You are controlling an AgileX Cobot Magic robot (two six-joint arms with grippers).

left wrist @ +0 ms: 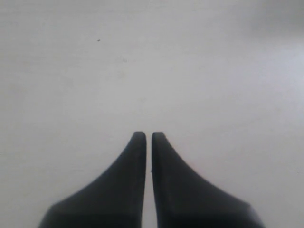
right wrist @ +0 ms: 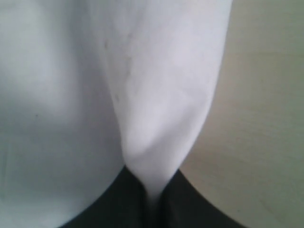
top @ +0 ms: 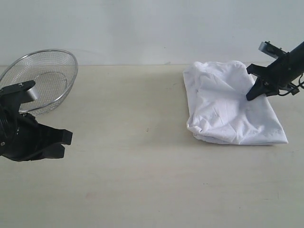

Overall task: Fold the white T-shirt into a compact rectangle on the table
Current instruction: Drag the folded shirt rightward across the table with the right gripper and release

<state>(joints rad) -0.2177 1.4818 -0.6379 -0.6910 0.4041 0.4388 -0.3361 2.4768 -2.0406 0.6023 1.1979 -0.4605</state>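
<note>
Mid-fold: R jaws pinch the white T-shirt (top: 223, 109), L jaws closed on nothing; next, prob. let go of it and grip it again.

Can see right hand (right wrist: 153, 204) tips, pinching blurred white T-shirt (right wrist: 156, 118) fold. Lose mesh bowl (top: 45, 76) near rim behind left arm (top: 19, 128), itself cropped by view's edge.

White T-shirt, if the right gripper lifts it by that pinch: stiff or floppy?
Likely floppy: the white T-shirt lies in soft wrinkled folds, and cloth funnels into the shut right gripper. Probably light, since the fabric looks thin. The folded layers may drape open when lifted.
</note>
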